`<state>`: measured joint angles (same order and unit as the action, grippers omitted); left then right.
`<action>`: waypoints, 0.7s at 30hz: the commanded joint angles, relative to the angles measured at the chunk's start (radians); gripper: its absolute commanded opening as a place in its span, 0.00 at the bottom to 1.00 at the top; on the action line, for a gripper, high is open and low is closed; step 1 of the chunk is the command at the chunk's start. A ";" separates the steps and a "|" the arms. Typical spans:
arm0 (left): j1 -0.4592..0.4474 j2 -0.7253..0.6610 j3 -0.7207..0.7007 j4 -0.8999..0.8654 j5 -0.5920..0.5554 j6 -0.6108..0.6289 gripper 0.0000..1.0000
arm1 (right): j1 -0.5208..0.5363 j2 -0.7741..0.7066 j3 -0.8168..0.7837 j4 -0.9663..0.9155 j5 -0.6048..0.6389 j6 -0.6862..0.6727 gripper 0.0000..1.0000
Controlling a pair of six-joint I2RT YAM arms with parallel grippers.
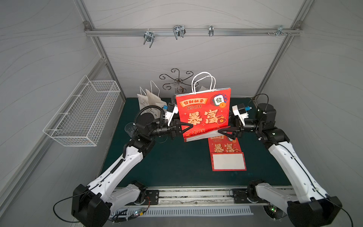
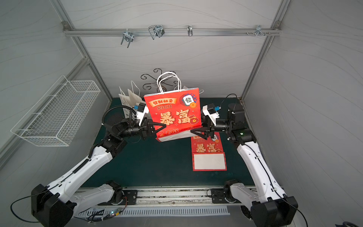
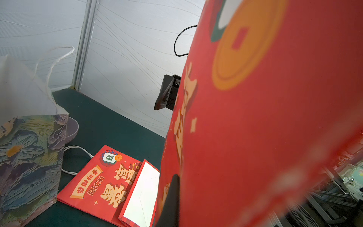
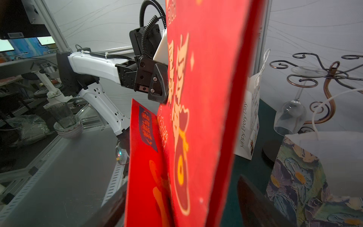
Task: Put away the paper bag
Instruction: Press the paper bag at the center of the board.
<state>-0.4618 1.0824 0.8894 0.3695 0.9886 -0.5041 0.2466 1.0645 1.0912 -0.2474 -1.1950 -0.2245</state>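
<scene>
Right, in both top views the paper bag [image 1: 203, 112] [image 2: 172, 114] is held up over the green table [image 1: 172, 167], handles on top. My left gripper [image 1: 187, 128] is pinched on its lower left edge, and the right gripper [image 1: 223, 133] sits at the lower right corner. From the left wrist, red paper fills most of the frame, with one dark finger [image 3: 171, 196] pressed flat against it. From the right wrist, the fingers [image 4: 253, 200] stand spread with the bag's side between them, and a strip of table shows beside one.
</scene>
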 commanded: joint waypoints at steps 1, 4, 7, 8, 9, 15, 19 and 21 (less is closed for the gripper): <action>-0.009 -0.001 0.056 0.063 0.020 -0.017 0.00 | 0.015 0.013 0.035 0.034 -0.067 0.042 0.60; -0.010 0.001 0.056 0.067 0.002 -0.027 0.00 | 0.018 0.021 0.041 0.022 -0.088 0.045 0.45; -0.010 -0.007 0.052 0.066 -0.028 -0.020 0.00 | 0.019 0.025 0.044 0.016 -0.103 0.044 0.29; -0.010 -0.011 0.051 0.063 -0.040 -0.013 0.00 | 0.019 0.027 0.045 0.014 -0.108 0.043 0.23; -0.009 -0.017 0.050 0.063 -0.052 -0.005 0.00 | 0.019 0.030 0.048 0.013 -0.113 0.043 0.14; -0.009 -0.066 0.042 -0.043 -0.156 0.083 0.30 | 0.019 0.039 0.070 -0.008 -0.135 0.035 0.00; -0.009 -0.123 0.033 -0.111 -0.310 0.172 0.72 | 0.018 0.038 0.086 -0.051 -0.122 -0.001 0.00; -0.007 -0.171 0.022 -0.143 -0.411 0.235 0.82 | 0.017 0.033 0.092 -0.071 -0.093 -0.020 0.00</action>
<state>-0.4679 0.9718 0.8898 0.2493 0.7341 -0.3756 0.2607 1.1046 1.1542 -0.2745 -1.2976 -0.2054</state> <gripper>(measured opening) 0.803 0.058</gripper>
